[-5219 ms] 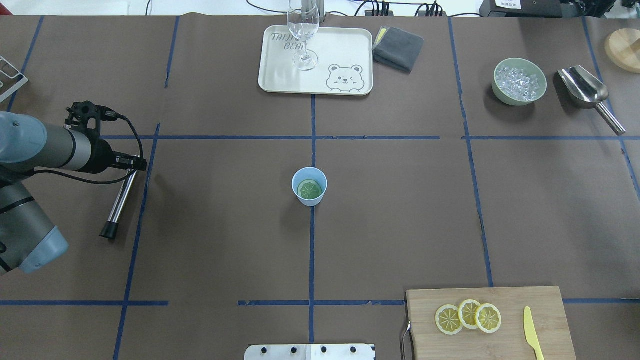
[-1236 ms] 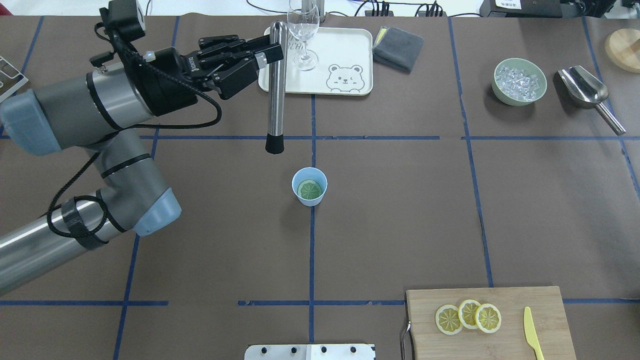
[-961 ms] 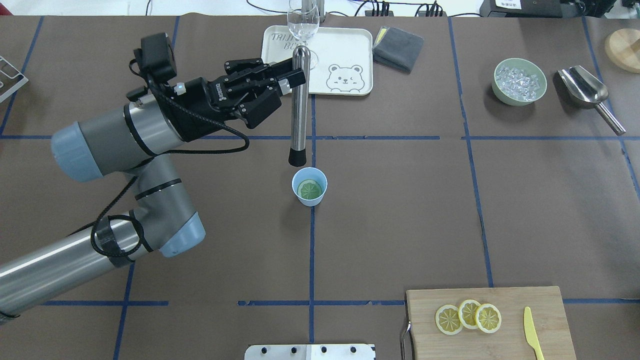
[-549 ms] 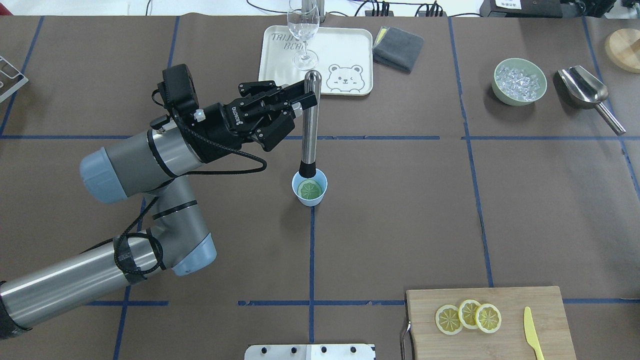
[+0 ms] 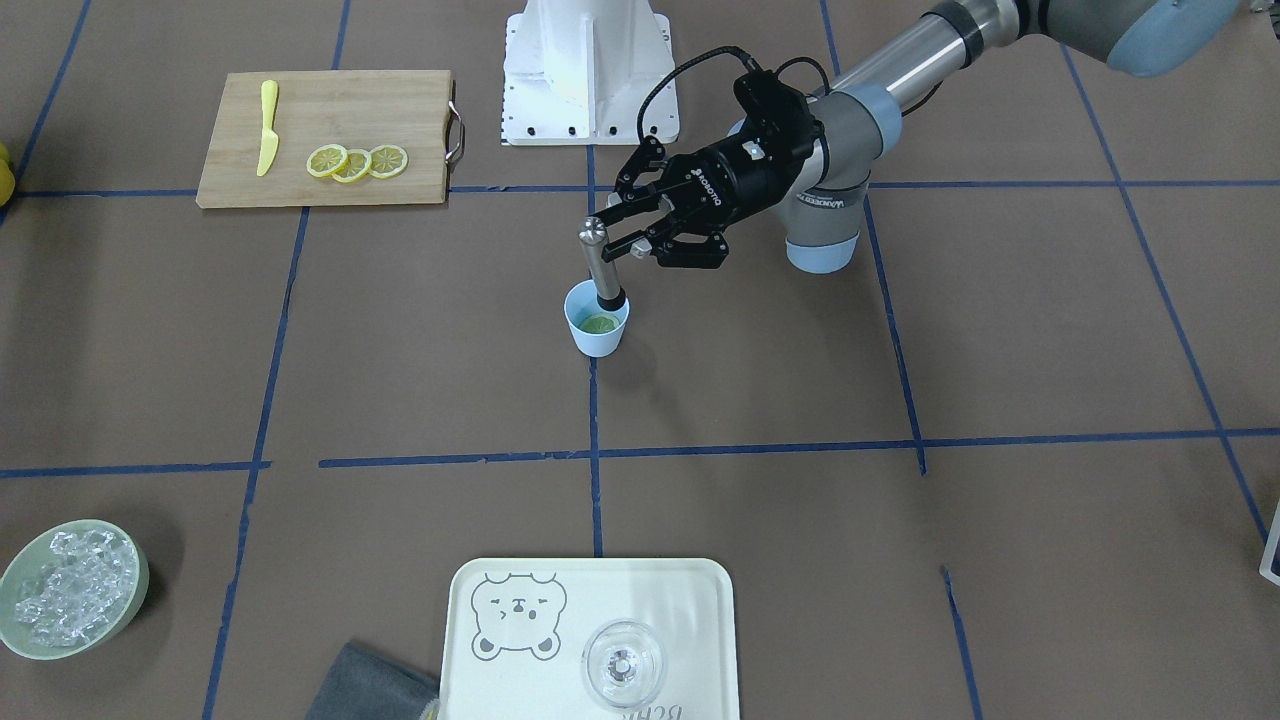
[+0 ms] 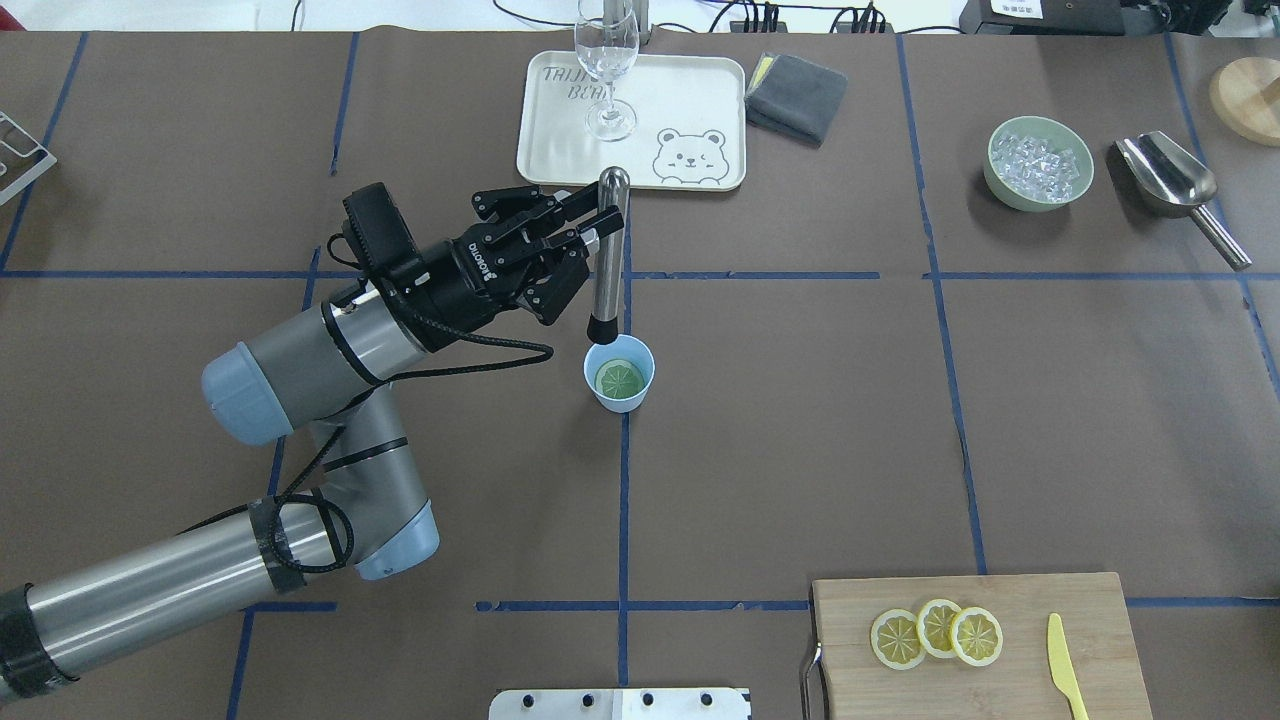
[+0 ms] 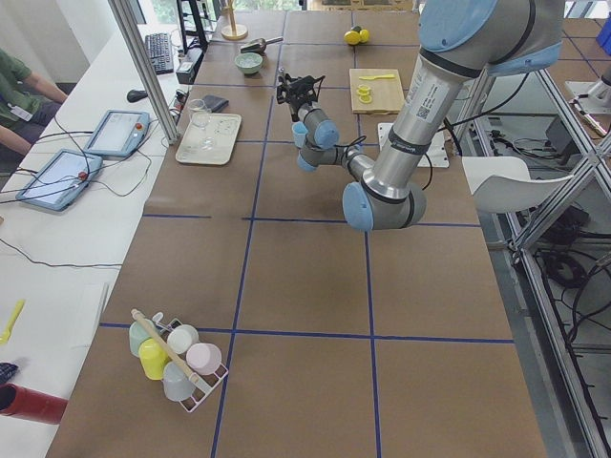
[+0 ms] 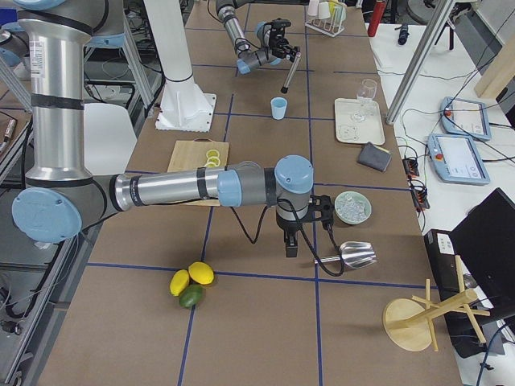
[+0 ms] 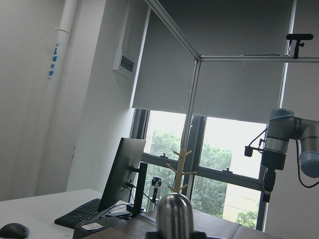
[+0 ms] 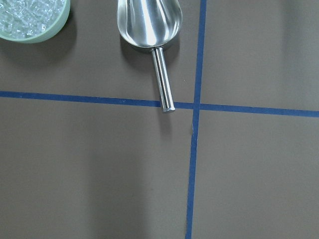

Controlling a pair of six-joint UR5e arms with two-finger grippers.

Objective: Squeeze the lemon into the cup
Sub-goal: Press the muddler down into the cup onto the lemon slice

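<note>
Upright steel black-tipped muddler [image 6: 607, 260] is clasped by left gripper [image 6: 600, 222] | tip is poised at far-left rim of light-blue tapered cup [image 6: 618, 404], round yellow-green lemon slice [image 6: 620, 379] just below, near-right | right gripper [image 8: 290, 248]: open and empty

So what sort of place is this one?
Likely a robotics lab staged as a drinks bench: a tape-gridded table, operator tablets alongside, plus a bowl of ice and a wine glass.

Brown bench [image 6: 800, 420] crossed by a blue tape grid. Light blue cup [image 6: 618, 403]; the lemon [image 6: 620, 379] inside looks yellow-green with pale spoke-like segments. Silver muddler [image 6: 607, 260] with a black tip, black left gripper [image 6: 595, 222]. Cream tray [image 6: 690, 100] with a grey bear drawing. Pale green bowl [image 6: 1003, 190] of clear ice [image 6: 1040, 160]. Tan wooden cutting board [image 6: 1100, 660], yellow lemon slices [image 6: 937, 633], yellow knife [image 6: 1065, 675].
</note>
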